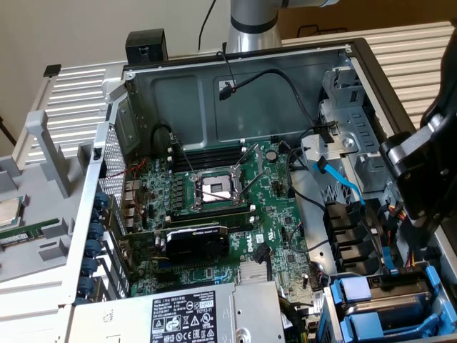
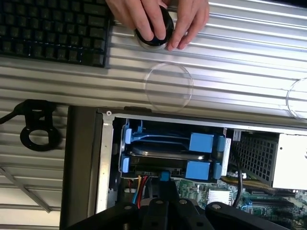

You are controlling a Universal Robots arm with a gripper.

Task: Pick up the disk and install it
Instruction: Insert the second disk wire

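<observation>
1. Two blue-railed drives sit stacked in the drive cage (image 2: pixel 108 158) at the corner of the open computer case (image 1: pixel 214 86). I see them in the wrist view, and also low on the exterior view's right.
2. I take the disk (image 2: pixel 163 155) to be the one whose silver-grey edge shows between the blue rails. No label faces me, so I cannot be sure which of the pair it is. In the exterior view its grey top (image 1: pixel 400 284) lies level between blue clips, seated in the cage.
3. The other tray (image 2: pixel 163 139) lies right against it, on the side nearer the case wall.
4. My gripper (image 2: pixel 165 189) is closed, fingers together, and I see nothing held between them. It hangs just beside the cage, close to the disk but apart from it.
5. A blue cable end (image 2: pixel 164 176) and some red and yellow wires (image 2: pixel 139 191) lie between the fingers and the drives.
6. The arm (image 1: pixel 421 157) comes in from the exterior view's right, above the cage.
7. The motherboard (image 1: pixel 214 214) lies exposed, with the processor socket (image 1: pixel 214 189) near its middle and the power supply (image 1: pixel 178 318) below it.
8. Outside the case, on the ribbed metal table (image 2: pixel 230 57), a person's hand (image 2: pixel 158 14) rests on a round black object (image 2: pixel 156 33), next to a black keyboard (image 2: pixel 53 28).
</observation>
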